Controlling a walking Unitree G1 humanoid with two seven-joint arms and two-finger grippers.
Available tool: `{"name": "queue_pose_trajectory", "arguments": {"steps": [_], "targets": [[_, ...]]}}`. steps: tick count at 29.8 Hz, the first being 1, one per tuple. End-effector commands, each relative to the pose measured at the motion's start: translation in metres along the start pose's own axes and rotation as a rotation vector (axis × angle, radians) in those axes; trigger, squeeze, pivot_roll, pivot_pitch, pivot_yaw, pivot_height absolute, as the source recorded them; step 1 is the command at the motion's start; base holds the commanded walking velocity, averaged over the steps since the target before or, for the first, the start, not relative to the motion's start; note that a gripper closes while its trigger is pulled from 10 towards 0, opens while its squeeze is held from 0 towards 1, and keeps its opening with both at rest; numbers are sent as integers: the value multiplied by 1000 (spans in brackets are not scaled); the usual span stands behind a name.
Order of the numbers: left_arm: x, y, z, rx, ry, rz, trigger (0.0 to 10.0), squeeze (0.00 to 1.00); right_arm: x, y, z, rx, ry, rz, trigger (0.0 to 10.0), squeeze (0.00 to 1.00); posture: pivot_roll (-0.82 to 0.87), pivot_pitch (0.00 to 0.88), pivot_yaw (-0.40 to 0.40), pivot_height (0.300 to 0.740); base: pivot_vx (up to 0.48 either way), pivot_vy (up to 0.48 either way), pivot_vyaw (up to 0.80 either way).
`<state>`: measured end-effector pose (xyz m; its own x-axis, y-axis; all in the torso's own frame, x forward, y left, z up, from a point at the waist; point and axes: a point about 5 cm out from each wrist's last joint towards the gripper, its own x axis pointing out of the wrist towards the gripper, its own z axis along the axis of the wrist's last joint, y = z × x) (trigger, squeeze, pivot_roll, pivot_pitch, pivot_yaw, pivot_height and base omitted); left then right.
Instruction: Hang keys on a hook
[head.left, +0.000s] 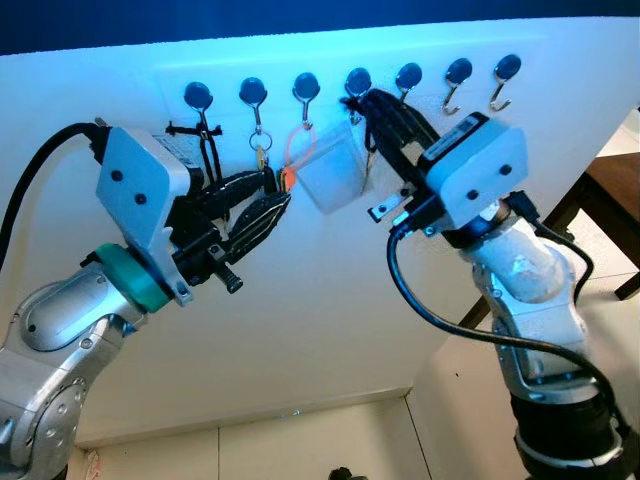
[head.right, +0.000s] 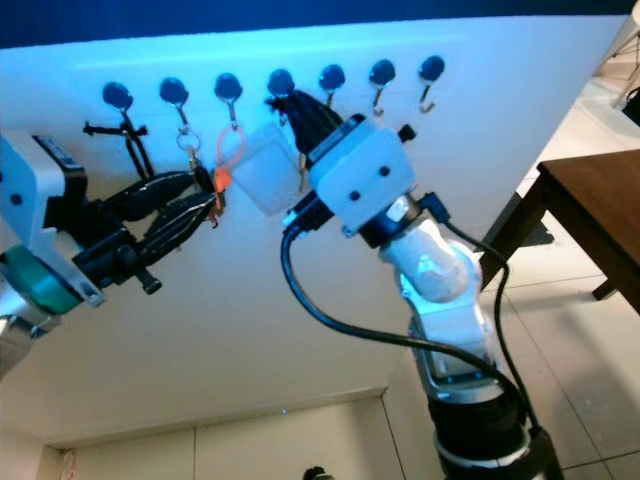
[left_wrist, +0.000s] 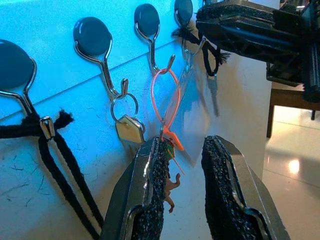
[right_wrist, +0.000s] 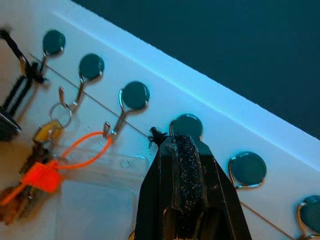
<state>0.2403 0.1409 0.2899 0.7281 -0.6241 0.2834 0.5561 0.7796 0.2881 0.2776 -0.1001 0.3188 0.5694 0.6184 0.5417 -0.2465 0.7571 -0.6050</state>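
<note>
White wall w/ a row of blue-capped hooks near its top edge. Right gripper up at 4th hook from left, jaws closed on a black cord. Left gripper jaws narrowly apart, by orange loop on 3rd hook. Keys hang on 2nd hook.

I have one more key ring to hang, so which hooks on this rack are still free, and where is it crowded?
The three hooks at the rack's right end hang bare. The left four are crowded: black cord, key ring, orange loop with clear pouch, and right gripper at the fourth hook.
</note>
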Motion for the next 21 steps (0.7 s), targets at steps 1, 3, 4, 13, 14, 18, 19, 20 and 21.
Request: {"name": "queue_pose_trajectory", "arguments": {"steps": [1, 3, 4, 13, 14, 18, 19, 20, 21], "targets": [[-1, -1, -1, -1, 4, -6, 10000, 0, 2, 1, 10, 2, -54, 11, 10000, 0, -89, 96, 109, 740, 0, 0, 0], [-1, -1, -1, -1, 6, -7, 10000, 0, 2, 2, 9, -1, -50, 12, 10000, 0, -88, 96, 109, 740, 0, 0, 0], [0, -1, -1, -2, 7, -8, 10000, 0, 2, 3, 9, -2, -48, 13, 10000, 0, -88, 96, 109, 740, 0, 0, 0], [0, -1, 0, -1, 2, -5, 10000, 0, 4, 4, 4, -12, -30, 14, 10000, 0, -84, 96, 106, 740, 0, 0, 0], [0, -1, 0, 0, 2, -4, 10000, 0, 5, 4, 3, -13, -26, 14, 10000, 0, -81, 97, 104, 740, 0, 0, 0], [-1, -1, 1, 0, 1, 0, 10000, 0, 7, 5, 1, -15, -15, 18, 10000, 0, -80, 98, 104, 740, 0, 0, 0], [-1, -1, 1, 0, 1, 0, 10000, 0, 7, 5, 1, -15, -15, 18, 10000, 0, -80, 98, 104, 740, 0, 0, 0], [-1, -1, 1, 0, 1, 1, 10000, 0, 7, 6, -1, -15, -10, 24, 10000, 0, -80, 98, 104, 740, 0, 0, 0], [-1, -1, 1, 0, 0, 2, 10000, 0, 8, 7, -2, -15, -1, 35, 10000, 0, -81, 98, 104, 740, 0, 0, 0]]}}
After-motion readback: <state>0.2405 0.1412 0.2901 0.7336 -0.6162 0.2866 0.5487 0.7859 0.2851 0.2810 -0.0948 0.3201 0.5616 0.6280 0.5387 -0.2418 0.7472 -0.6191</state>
